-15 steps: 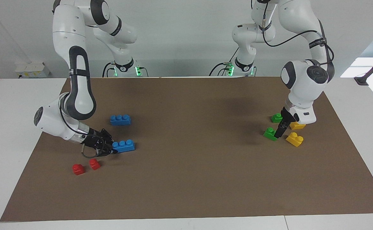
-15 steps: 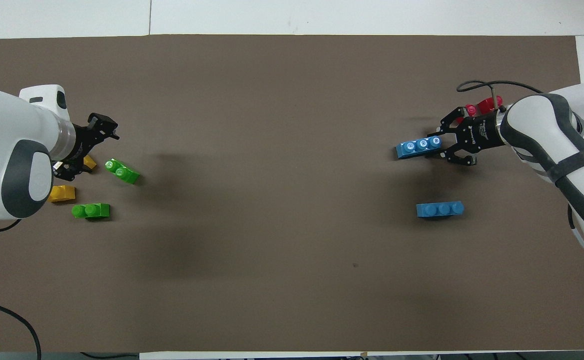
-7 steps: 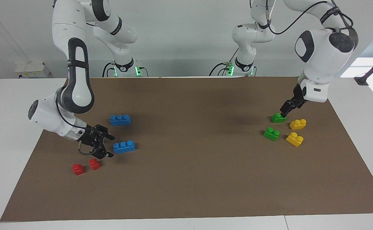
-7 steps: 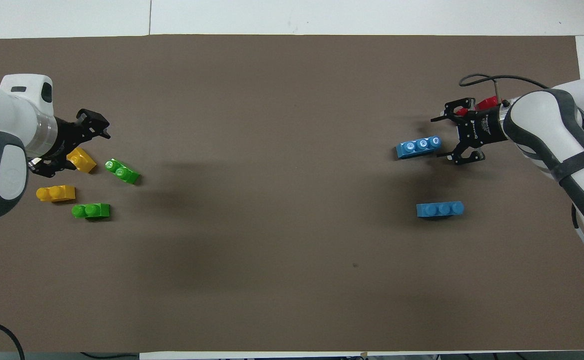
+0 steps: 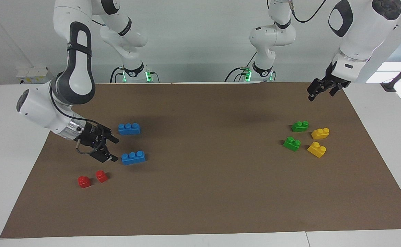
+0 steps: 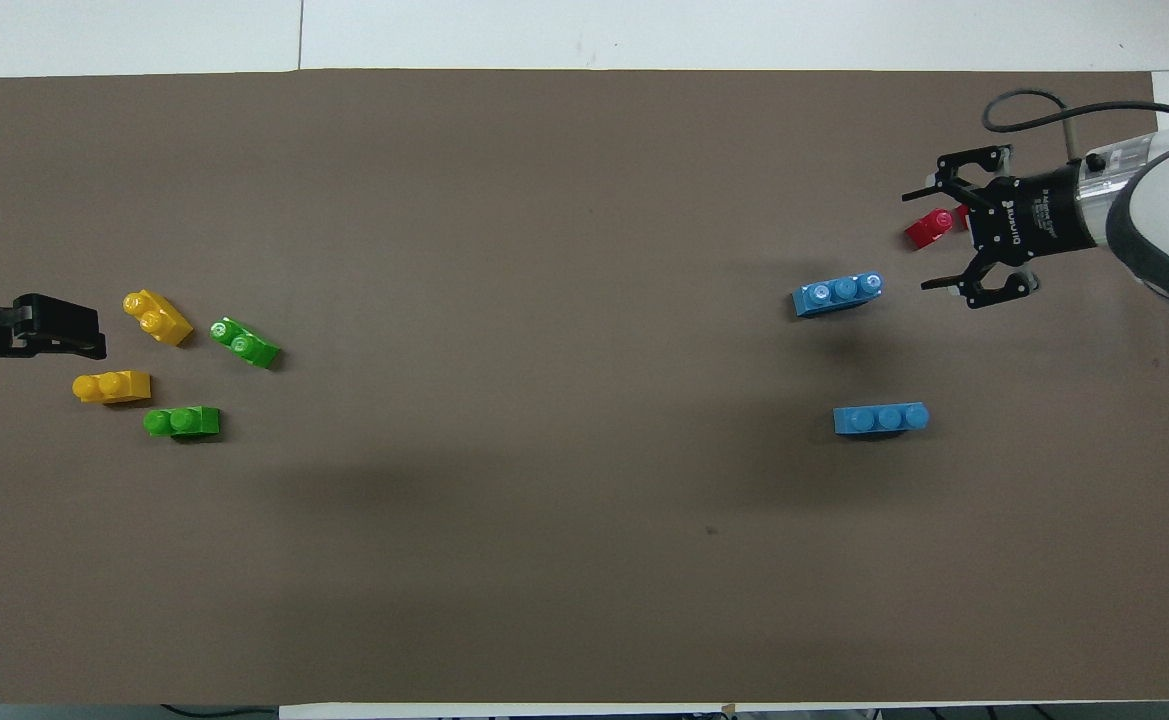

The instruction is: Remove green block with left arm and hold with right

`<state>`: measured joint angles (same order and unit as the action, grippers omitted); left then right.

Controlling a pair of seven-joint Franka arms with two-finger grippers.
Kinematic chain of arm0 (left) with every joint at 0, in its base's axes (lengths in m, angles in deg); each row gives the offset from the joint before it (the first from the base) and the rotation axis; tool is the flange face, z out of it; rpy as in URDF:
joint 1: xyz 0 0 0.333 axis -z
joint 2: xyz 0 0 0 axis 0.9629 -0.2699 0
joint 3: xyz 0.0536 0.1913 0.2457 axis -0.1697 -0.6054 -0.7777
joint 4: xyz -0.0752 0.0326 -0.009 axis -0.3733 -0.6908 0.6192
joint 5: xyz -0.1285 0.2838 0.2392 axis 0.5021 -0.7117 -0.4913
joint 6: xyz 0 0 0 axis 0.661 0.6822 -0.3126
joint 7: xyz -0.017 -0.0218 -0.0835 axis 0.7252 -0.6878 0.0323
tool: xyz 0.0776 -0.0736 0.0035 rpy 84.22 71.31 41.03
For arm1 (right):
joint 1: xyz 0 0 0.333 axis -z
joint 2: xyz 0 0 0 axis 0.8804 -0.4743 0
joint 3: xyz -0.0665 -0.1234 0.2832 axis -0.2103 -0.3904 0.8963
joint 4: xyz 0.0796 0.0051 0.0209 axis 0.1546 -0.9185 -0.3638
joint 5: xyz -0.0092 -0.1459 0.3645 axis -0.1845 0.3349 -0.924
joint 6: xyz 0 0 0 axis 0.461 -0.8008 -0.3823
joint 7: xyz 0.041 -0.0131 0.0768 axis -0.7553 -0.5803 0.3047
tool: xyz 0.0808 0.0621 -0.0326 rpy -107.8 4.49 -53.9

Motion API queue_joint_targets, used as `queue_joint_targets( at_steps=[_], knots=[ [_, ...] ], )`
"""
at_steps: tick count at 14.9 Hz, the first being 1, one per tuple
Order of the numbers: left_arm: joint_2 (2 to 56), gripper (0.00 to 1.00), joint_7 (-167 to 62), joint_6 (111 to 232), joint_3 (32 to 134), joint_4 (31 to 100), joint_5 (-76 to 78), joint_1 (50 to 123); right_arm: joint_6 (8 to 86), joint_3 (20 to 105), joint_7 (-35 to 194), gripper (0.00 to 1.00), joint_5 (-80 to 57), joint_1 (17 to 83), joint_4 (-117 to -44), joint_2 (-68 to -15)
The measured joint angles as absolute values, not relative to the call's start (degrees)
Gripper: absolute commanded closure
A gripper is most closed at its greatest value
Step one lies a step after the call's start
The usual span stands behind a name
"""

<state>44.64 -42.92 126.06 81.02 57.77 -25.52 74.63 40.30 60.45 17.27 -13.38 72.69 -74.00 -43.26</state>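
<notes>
Two alike green blocks lie on the brown mat [image 5: 200,192] at the left arm's end. One green block [image 5: 299,126] [image 6: 182,422] is nearer to the robots. The other green block [image 5: 292,143] [image 6: 244,342] lies farther out and askew. My left gripper [image 5: 320,90] [image 6: 92,335] hangs open and empty, high over the mat's edge, clear of both. At the right arm's end my right gripper [image 5: 114,149] [image 6: 919,238] stands open well above the mat, a short gap from a blue brick [image 5: 133,157] [image 6: 837,294], holding nothing.
Two yellow bricks [image 5: 320,133] [image 5: 317,149] sit beside the green ones toward the mat's edge. A second blue brick [image 5: 129,128] lies nearer to the robots. Two small red bricks [image 5: 84,181] [image 5: 101,176] lie farther out than the right gripper.
The left gripper has risen from between the green and yellow bricks and drawn back, empty. The right gripper has let go of the blue brick, opened and backed away from it.
</notes>
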Motion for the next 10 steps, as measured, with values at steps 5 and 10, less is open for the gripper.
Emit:
queue_joint_targets(
  at_steps=[5,10],
  knots=[
    [45.9,0.00,-41.0,124.2,80.8,57.3,-25.5,74.1,28.6,60.8,20.6,0.00,-2.1,72.6,-64.8,-37.6],
    [45.9,0.00,-40.9,124.2,80.9,55.9,-25.5,73.7,19.9,61.1,32.1,0.00,1.8,71.5,-61.6,-29.9]
  ],
)
